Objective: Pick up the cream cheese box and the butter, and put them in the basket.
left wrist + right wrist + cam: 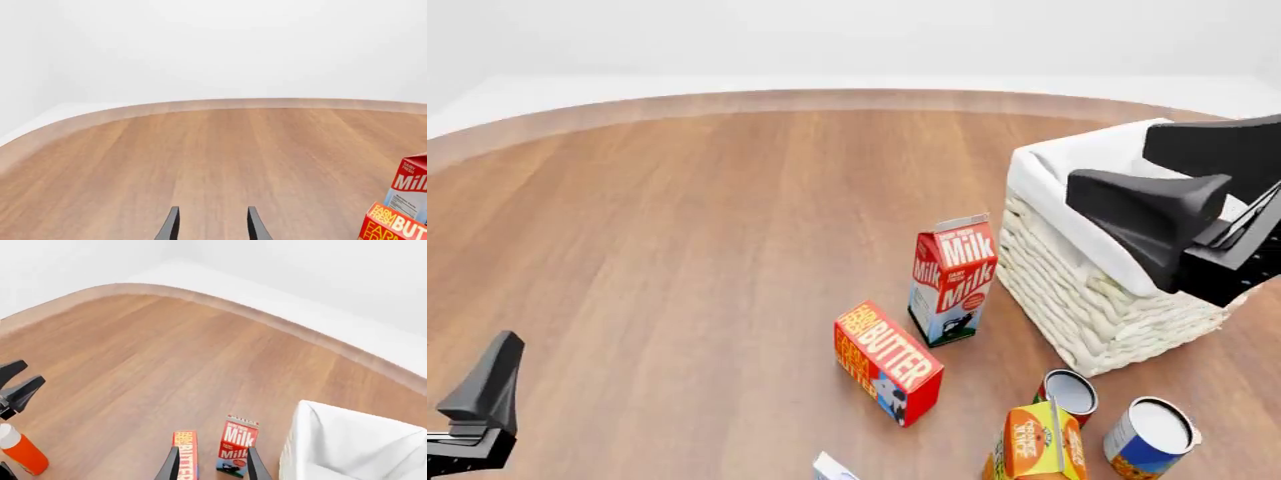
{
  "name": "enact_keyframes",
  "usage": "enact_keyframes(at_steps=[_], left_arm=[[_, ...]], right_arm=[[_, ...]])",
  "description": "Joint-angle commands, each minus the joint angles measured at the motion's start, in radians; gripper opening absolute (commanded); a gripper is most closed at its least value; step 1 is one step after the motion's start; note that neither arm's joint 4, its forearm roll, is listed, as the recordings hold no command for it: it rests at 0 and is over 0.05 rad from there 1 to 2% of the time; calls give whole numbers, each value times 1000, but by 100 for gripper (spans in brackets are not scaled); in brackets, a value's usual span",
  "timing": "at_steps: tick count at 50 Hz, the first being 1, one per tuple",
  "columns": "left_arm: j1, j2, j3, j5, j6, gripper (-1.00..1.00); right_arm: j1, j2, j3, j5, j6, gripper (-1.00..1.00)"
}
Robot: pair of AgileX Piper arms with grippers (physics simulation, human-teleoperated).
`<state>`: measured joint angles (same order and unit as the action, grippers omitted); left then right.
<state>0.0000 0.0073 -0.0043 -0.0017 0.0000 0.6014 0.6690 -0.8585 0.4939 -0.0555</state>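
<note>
Now | butter (888,362) lies between both arms | left fingers (211,223), right fingers (211,463) parted, empty

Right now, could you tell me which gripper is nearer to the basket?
The right gripper: it hangs above the basket, over its near rim. The left gripper sits far off at the table's near left edge, beyond the butter.

Milk carton (954,280), juice carton (1037,442), two cans (1149,438)
</note>
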Motion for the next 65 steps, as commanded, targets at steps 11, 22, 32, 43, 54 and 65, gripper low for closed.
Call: enact_keyframes(at_steps=[11, 22, 32, 43, 54, 65], left_arm=[[0, 0, 0, 0, 0, 100], [0, 0, 0, 0, 0, 100], [0, 0, 0, 0, 0, 100], [0, 0, 0, 0, 0, 100], [0, 0, 0, 0, 0, 100], [0, 0, 0, 0, 0, 100]], right_arm=[[127, 170, -133, 50, -76, 100], [161, 253, -110, 43, -55, 100], [148, 284, -51, 3, -12, 100], [122, 306, -9, 0, -5, 100], [132, 391, 31, -58, 3, 100], [150, 477, 22, -82, -3, 100]])
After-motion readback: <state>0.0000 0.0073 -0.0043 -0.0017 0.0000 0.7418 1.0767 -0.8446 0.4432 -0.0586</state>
